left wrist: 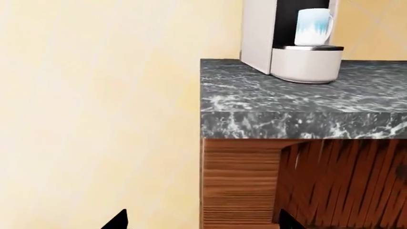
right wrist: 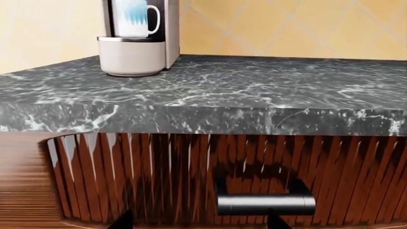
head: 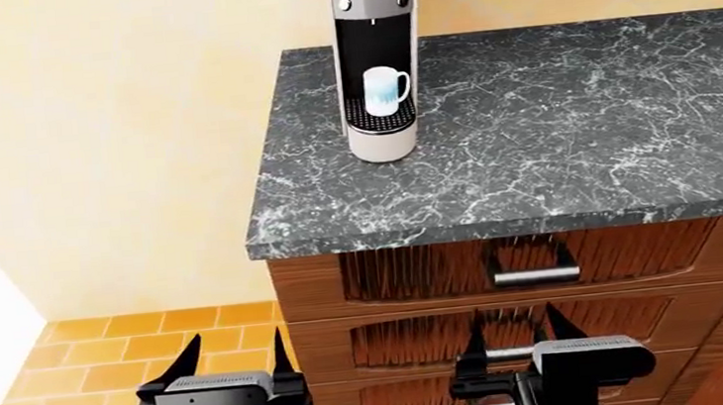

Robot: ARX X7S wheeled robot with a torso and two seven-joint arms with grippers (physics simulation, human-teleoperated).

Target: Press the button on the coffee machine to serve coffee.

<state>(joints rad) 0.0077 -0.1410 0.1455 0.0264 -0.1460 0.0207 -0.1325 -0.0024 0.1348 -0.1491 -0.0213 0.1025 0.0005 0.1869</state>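
The coffee machine (head: 377, 52) stands at the far left of the dark marble counter (head: 567, 123). It is tall, narrow and silver-grey, with two small round knobs on its front and a black recess. A white mug with a blue pattern (head: 386, 90) sits on its drip tray. The machine also shows in the left wrist view (left wrist: 289, 40) and the right wrist view (right wrist: 137, 38). My left gripper (head: 233, 357) is open and empty, low over the tiled floor. My right gripper (head: 523, 331) is open and empty in front of the drawers, well below the counter. The machine's top is out of view.
Wooden drawers with metal bar handles (head: 534, 273) sit under the counter. A yellow wall (head: 104, 138) runs to the left of the cabinet, above an orange tiled floor (head: 100, 377). The counter edge (right wrist: 203, 119) overhangs the drawer fronts.
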